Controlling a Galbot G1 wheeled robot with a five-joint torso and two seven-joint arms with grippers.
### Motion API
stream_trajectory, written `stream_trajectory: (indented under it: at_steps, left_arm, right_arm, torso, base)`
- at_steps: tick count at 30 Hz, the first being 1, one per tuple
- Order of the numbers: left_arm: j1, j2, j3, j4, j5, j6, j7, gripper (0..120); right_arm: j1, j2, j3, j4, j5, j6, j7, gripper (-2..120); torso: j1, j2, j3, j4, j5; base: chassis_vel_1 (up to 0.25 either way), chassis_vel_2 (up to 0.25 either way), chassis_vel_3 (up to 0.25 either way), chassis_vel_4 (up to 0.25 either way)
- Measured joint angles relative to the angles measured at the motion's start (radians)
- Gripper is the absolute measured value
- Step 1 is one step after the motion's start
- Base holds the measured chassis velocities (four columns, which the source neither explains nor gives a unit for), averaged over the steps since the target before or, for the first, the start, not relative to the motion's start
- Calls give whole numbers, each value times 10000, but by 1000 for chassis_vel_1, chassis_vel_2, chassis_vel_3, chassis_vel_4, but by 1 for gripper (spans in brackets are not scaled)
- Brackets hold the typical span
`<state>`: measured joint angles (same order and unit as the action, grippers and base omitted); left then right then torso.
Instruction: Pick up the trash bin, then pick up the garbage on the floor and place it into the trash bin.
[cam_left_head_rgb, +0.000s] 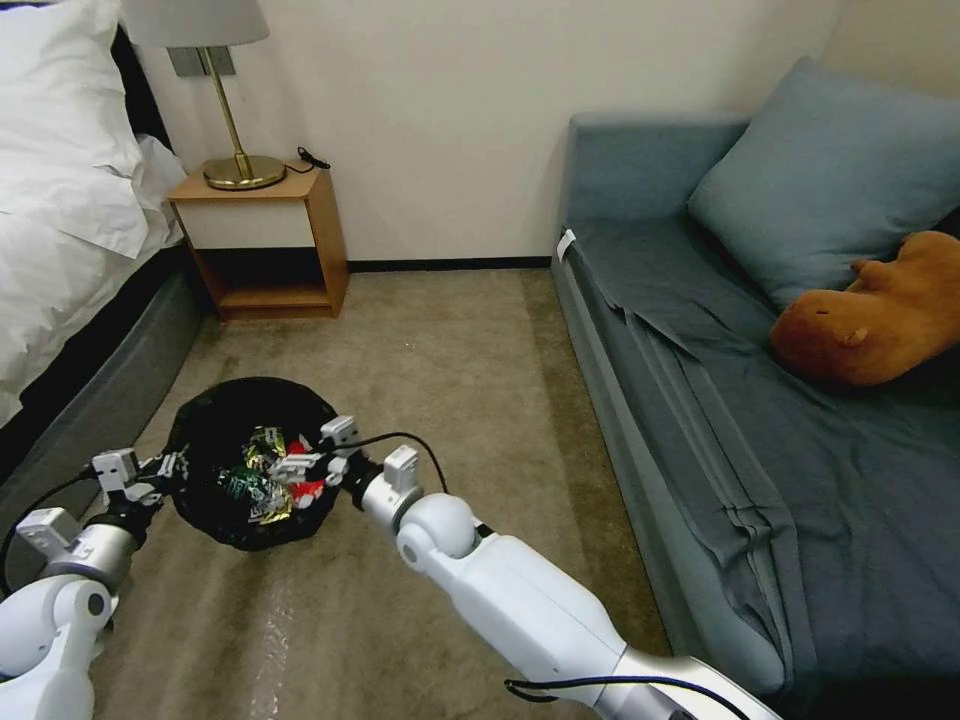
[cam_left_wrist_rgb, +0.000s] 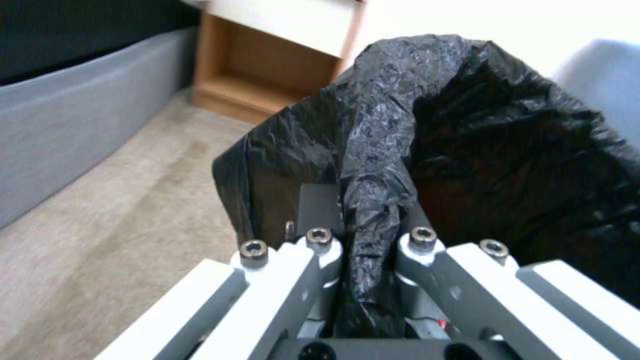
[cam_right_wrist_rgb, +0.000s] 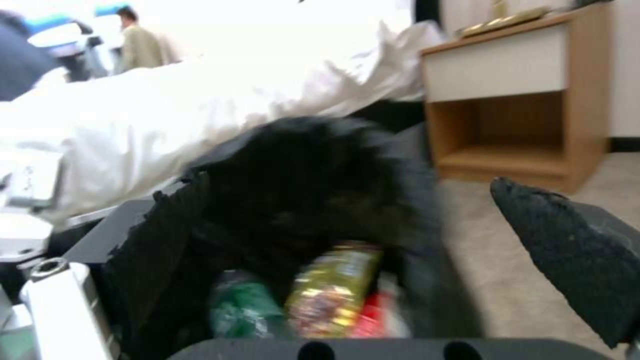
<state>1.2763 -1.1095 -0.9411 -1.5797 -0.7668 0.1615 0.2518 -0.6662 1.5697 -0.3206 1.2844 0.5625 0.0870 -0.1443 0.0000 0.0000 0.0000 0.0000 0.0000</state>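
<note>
The trash bin (cam_left_head_rgb: 215, 420), lined with a crinkly black bag, hangs low over the carpet in front of me. My left gripper (cam_left_head_rgb: 170, 468) is shut on its left rim; the left wrist view shows the bag (cam_left_wrist_rgb: 507, 150) pinched between the left gripper (cam_left_wrist_rgb: 370, 235) fingers. Garbage (cam_left_head_rgb: 262, 480) lies inside the bin: a gold wrapper, a green-labelled piece and a red-and-white piece. My right gripper (cam_left_head_rgb: 305, 465) hovers over the bin's right side, open and holding nothing. In the right wrist view the right gripper (cam_right_wrist_rgb: 347, 200) has its black pads (cam_right_wrist_rgb: 567, 240) spread wide above the garbage (cam_right_wrist_rgb: 330, 290).
A bed (cam_left_head_rgb: 70, 200) with white linen runs along the left. A wooden nightstand (cam_left_head_rgb: 265, 240) with a brass lamp (cam_left_head_rgb: 235, 150) stands at the back. A grey-blue sofa (cam_left_head_rgb: 720, 400) with a cushion and a brown plush animal (cam_left_head_rgb: 880, 310) fills the right. Bare carpet (cam_left_head_rgb: 450, 350) lies between.
</note>
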Motion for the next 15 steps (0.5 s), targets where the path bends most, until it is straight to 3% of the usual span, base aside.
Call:
stream_trajectory:
  at_steps: [1,4,6,10,12,15]
  left_arm:
    - [-131,-5,-52,99,-414,104,-508,4]
    - [-221,-6,-84,177,-703,186,-901,4]
    - [-400,9,-144,380,-1339,357,-1750,4]
    - [-495,42,-181,464,-1845,480,-2284,4]
    - [-619,83,-206,513,-2498,696,-3063,4]
    - [-666,99,-220,552,-2646,737,-3293,4]
  right_arm:
    - [-60,-148,312,96,-30,3,-17,100]
    - [-101,-260,522,153,-62,3,-42,100]
    - [-264,-583,978,311,-121,3,-146,100]
    - [-493,-805,1175,456,-216,3,-214,100]
    - [-904,-932,1339,606,-413,-1,-289,100]
    - [-1071,-943,1392,644,-503,-1,-324,100]
  torso:
    - [0,0,0,0,1]
    - [0,0,0,-1,1]
    - [0,0,1,-2,1]
    - [0,0,0,1,1]
    - [0,0,0,-1,1]
    - [0,0,1,-2,0]
  base:
    - [0,0,0,0]
    - [0,0,0,0]
    - [0,0,0,0]
    - [0,0,0,0]
    - [0,0,0,0]
    - [0,0,0,0]
